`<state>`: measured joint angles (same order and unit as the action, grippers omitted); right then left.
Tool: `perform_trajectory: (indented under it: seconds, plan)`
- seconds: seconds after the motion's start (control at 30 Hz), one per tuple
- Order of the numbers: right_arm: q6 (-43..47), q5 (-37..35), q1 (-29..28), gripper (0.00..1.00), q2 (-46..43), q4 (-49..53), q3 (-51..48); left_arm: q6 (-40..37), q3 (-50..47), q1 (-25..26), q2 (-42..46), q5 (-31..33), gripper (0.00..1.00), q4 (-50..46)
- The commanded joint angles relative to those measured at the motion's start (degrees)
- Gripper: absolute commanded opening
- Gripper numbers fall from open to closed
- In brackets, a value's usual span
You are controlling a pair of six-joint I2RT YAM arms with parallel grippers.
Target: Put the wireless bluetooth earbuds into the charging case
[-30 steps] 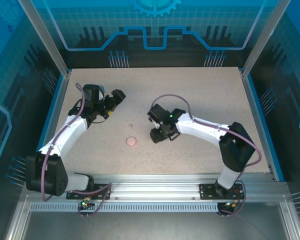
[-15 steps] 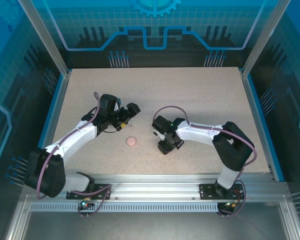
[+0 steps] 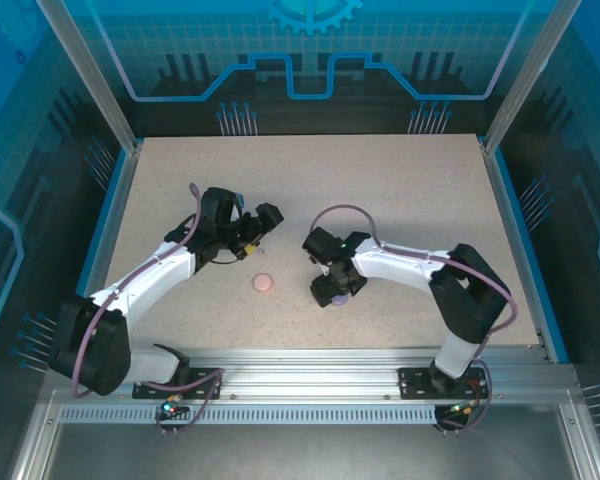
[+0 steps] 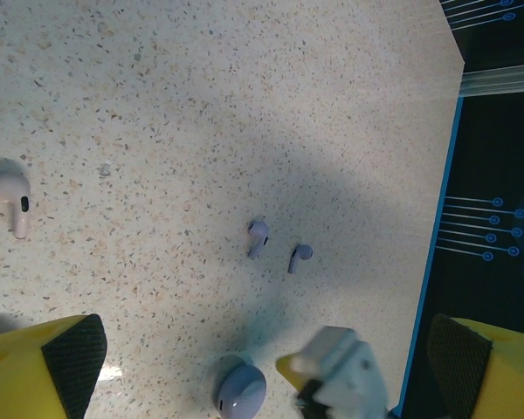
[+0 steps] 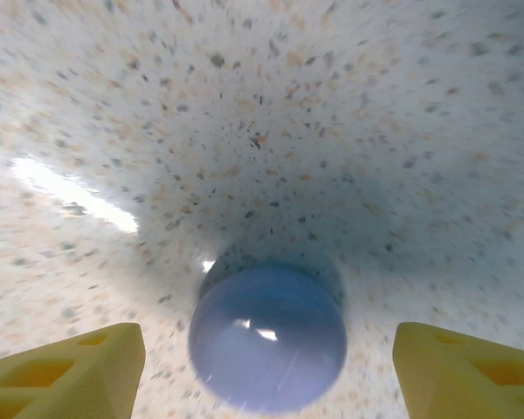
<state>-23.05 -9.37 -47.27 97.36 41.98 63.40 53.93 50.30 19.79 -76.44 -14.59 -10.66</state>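
Observation:
In the left wrist view two purple earbuds (image 4: 258,236) (image 4: 299,256) lie side by side on the speckled table, and a pale pinkish-white earbud (image 4: 9,193) lies far to the left. My left gripper (image 4: 266,353) hangs open above them, left of centre in the top view (image 3: 264,224). The round purple charging case (image 5: 268,338) rests shut on the table between the fingers of my right gripper (image 5: 268,371), which is open with a gap on each side. The same case (image 4: 241,391) shows in the left wrist view beside the blurred right gripper, and in the top view (image 3: 337,298).
A round pink case (image 3: 264,284) lies on the table between the two arms, nearer the front. The table's right edge, with a blue rail (image 4: 437,253), runs well beyond the purple earbuds in the left wrist view. The back half of the table (image 3: 380,170) is bare.
My left arm swung right and toward the centre, then held still. My right gripper drew nearer the front and opened; the purple case now lies free under it.

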Motion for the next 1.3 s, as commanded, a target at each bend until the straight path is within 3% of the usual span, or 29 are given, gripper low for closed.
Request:
perform_trajectory:
  seconds: [0.0,0.2,0.5,1.27]
  plan:
    - [-14.5,2.3,-0.6,0.78,-7.3,4.0,1.0,-0.2,0.5,0.6,-0.4,0.4,0.99,0.6]
    - [-27.0,10.0,-1.0,0.79,-13.0,-2.2,-8.3,-2.4,3.1,0.5,-1.8,0.4,0.99,-1.0]
    - [-30.8,13.7,-1.1,0.83,-12.0,-9.1,-15.4,-3.3,5.7,0.6,-3.8,0.1,0.99,-1.4]
    - [-29.3,13.6,3.5,0.83,-3.5,-11.0,-7.9,-3.7,4.3,0.6,-3.3,0.2,0.99,-2.0]
